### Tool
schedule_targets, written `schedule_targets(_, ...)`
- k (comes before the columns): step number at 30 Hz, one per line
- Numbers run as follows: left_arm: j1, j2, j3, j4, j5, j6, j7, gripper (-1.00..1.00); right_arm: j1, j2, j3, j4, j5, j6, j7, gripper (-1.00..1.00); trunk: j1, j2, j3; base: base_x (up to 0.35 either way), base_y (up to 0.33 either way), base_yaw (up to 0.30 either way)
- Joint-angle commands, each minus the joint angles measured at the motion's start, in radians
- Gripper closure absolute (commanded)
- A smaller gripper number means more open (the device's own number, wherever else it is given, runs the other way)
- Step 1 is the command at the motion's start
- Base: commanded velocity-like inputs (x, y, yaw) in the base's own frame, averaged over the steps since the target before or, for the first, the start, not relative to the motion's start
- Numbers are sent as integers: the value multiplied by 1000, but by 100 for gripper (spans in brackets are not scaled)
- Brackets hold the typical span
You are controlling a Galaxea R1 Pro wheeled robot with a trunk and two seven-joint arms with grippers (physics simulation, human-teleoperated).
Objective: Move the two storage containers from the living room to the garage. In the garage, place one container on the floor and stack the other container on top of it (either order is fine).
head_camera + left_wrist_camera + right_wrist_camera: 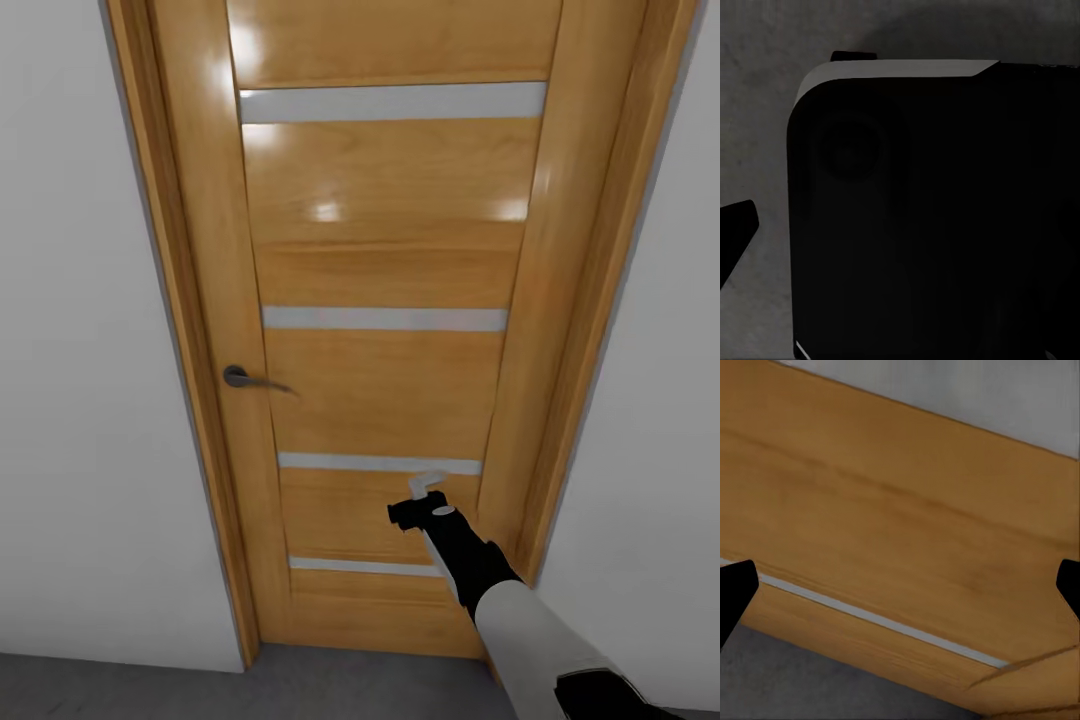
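Right pincer [428, 492] spread, empty, raised close before the wooden door [385, 260]; handle [240, 377] up and off to its left. Left pincer's state cannot be told. No bins visible; judged light, rigid, best gripped at the rim.

Closed wooden door [385, 300], grey strips, dark lever handle [240, 377]; white walls [80, 350].

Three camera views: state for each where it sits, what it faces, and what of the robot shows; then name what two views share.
Head view: up on the head, facing down at a closed wooden door with a lever handle; the right gripper reaches toward it.
Left wrist view: on the left arm, facing a dark robot part over grey floor; a fingertip shows.
Right wrist view: on the right arm, facing the door's lower panels; both fingertips spread wide.
Shared: head and right wrist both see the door.
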Motion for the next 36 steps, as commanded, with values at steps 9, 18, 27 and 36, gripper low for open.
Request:
schedule_targets(9,0,0,1,0,5,-2,0,-100,0,0,1,-2,10,6,3,-100,1,-1,-1,313,126,0)
schedule_targets(18,0,0,1,0,5,-2,0,-100,0,0,1,-2,10,-6,3,-100,1,-1,-1,313,129,0)
schedule_targets(27,0,0,1,0,5,-2,0,-100,0,0,2,-4,13,-29,1,-100,1,-1,-1,299,94,0)
schedule_targets(36,0,0,1,0,5,-2,0,-100,-1,0,2,-5,23,-82,-13,-100,1,-1,-1,69,2,0)
